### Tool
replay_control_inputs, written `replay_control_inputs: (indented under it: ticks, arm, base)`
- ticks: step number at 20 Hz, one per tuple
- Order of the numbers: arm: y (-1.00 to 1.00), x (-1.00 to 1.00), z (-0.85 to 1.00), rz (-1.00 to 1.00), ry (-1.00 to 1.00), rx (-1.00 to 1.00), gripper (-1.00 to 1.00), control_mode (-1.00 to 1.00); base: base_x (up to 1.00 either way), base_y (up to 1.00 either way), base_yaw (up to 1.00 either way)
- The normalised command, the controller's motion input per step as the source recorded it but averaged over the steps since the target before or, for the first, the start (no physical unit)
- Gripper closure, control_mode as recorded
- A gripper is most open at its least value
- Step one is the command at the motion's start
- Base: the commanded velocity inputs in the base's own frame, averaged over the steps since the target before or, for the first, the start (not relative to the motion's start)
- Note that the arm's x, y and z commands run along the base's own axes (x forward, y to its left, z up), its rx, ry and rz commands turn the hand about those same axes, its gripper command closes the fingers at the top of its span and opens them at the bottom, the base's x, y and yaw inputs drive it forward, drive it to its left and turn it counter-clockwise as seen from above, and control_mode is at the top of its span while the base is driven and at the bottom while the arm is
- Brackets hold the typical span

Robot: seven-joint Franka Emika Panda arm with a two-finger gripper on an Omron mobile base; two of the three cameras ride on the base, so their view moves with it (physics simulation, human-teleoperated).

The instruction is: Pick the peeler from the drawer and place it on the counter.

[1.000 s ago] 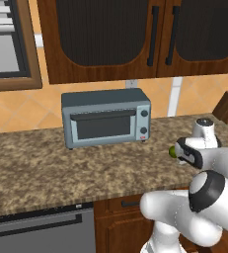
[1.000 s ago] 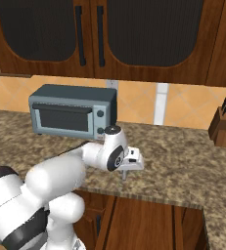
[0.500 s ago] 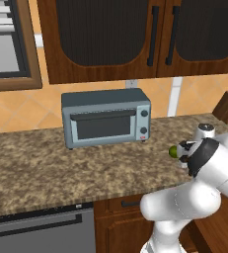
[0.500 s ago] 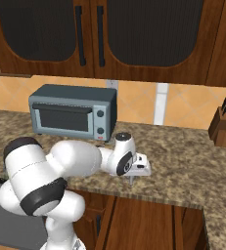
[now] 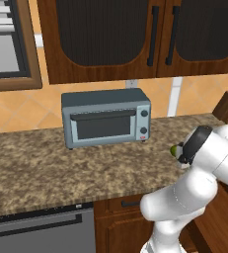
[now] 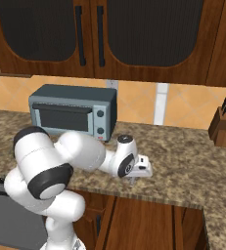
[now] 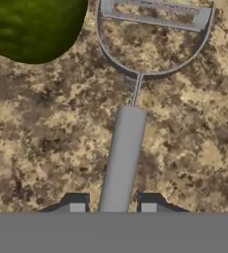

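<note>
No writing or brand can be read anywhere. The arm [image 6: 75,156] reaches forward with its elbow bent, the hand tipped down just above the counter [image 6: 192,171] near its front edge, right of the toaster oven [image 6: 73,111]. The gripper [image 7: 112,207] is partly open, one finger on each side of the grey handle of the peeler [image 7: 130,123]; a gap shows between the handle and each finger. The peeler's looped blade end points away over the granite, beside a green rounded thing [image 7: 34,27].
</note>
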Motion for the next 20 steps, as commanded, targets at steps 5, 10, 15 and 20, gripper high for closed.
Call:
replay_control_inputs:
  ticks: [5, 10, 15, 20]
  arm:
    - [0.00, 0.00, 0.06, -0.01, 0.00, 0.00, -1.00, -1.00]
    - [0.29, -0.21, 0.66, -0.05, -0.05, 0.00, -1.00, -1.00]
    - [0.91, -0.45, 0.69, -0.03, -0.04, -0.01, -1.00, -1.00]
    - [1.00, -0.62, 0.70, 0.00, -0.03, -0.07, -1.00, -1.00]
  base:
    - [0.00, 0.00, 0.00]
    - [0.00, 0.00, 0.00]
    - [0.00, 0.00, 0.00]
    - [0.00, 0.00, 0.00]
